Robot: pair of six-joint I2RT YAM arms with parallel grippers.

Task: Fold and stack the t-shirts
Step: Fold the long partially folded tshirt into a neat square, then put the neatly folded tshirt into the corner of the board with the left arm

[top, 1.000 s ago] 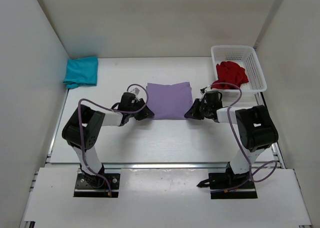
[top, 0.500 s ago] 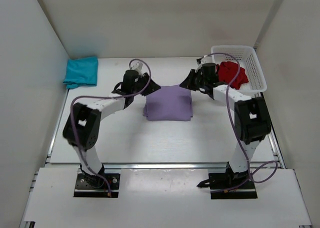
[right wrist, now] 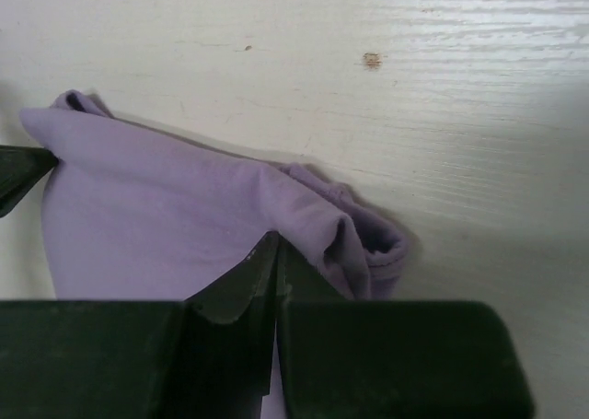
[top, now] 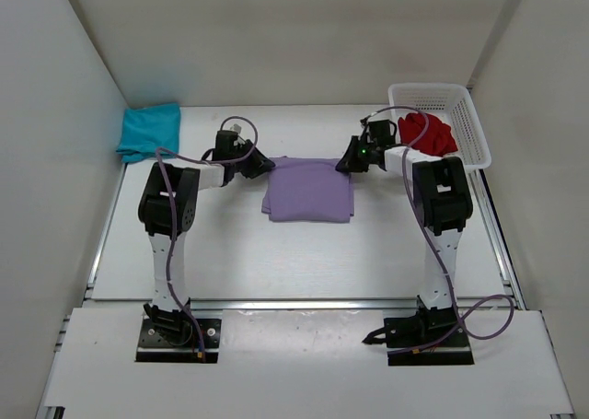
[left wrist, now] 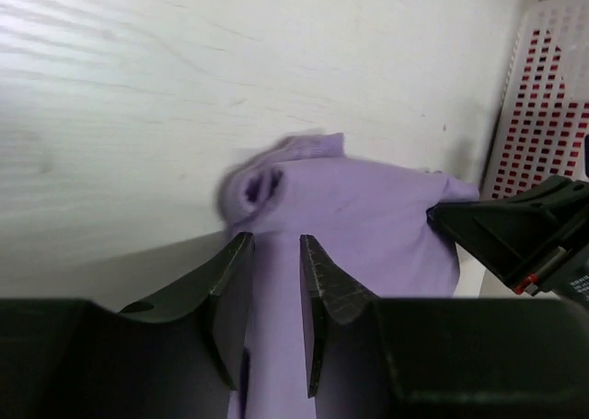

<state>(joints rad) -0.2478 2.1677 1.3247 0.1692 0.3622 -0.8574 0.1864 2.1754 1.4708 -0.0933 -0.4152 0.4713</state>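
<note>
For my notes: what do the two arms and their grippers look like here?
The left arm and right arm have white links with bulky black joints and stand on black base plates. A purple cable loops along each. The left gripper and right gripper are matte black, with two tapered fingers. A green light glows on the right wrist.

No text, label, brand, number or sign to read in any view. Plain cloth only on the lavender t-shirt [top: 308, 191], on the teal t-shirt [top: 150, 131] at the far left corner of the table [top: 230, 253], and on the red t-shirt [top: 428, 133]. Nothing printed either on the white basket [top: 429, 88] at the far right corner.
</note>
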